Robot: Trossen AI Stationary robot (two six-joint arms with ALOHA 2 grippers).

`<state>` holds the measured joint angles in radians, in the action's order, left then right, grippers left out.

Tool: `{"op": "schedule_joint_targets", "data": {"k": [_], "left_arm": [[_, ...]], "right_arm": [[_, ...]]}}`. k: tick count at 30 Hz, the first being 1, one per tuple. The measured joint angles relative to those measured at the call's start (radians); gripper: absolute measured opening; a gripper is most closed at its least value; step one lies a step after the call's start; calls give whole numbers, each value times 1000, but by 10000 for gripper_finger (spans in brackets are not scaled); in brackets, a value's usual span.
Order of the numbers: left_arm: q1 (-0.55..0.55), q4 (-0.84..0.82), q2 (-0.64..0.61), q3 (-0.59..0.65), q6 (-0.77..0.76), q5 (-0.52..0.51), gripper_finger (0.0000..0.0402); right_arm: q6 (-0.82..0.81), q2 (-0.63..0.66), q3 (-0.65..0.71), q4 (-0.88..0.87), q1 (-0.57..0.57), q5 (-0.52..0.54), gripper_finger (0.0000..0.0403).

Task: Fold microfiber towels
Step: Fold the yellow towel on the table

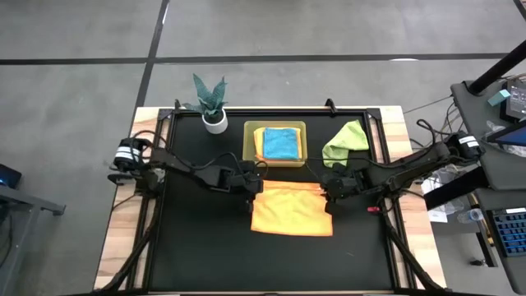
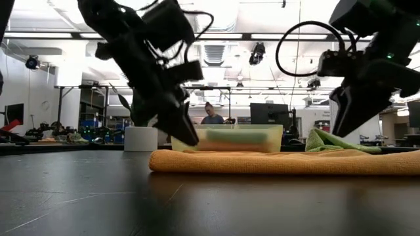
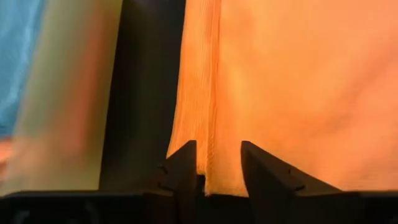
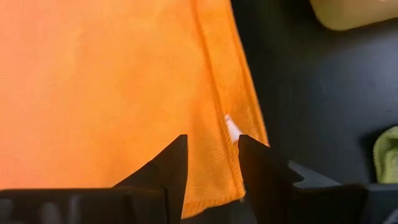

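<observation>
Low view: orange towel (image 2: 282,162) cut off by the right edge; its far side cannot be seen behind its near fold. Contents of the yellow-green bin (image 2: 226,139) show only as blurred colour bands through the wall. Person (image 2: 212,115) behind the bin too small to tell details.

High view: under the teal towel (image 1: 280,144) only 1 orange rim shows; what else lies below is hidden.

Left wrist view: bin wall blurred.

Right wrist view: lime green towel (image 4: 385,152) cut off by the edge.
</observation>
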<state>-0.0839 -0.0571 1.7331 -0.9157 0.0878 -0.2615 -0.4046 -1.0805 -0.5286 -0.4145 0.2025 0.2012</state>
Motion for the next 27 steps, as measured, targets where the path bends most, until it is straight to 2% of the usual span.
{"op": "schedule_joint_targets", "data": {"k": [4, 12, 15, 22, 27], "left_arm": [[15, -3, 40, 4, 2, 0, 122], [24, 3, 54, 5, -1, 0, 120], [24, 1, 54, 5, 9, 0, 100], [24, -3, 54, 5, 24, 0, 9], [24, -3, 54, 6, 25, 0, 9]], "right_arm": [[-22, -1, 18, -4, 10, 0, 127], [-84, 0, 27, -107, 9, 0, 115], [-86, 0, 30, -101, 9, 1, 113], [-83, -1, 58, -31, 9, 8, 110], [-83, -1, 83, 16, 9, 8, 95]]}}
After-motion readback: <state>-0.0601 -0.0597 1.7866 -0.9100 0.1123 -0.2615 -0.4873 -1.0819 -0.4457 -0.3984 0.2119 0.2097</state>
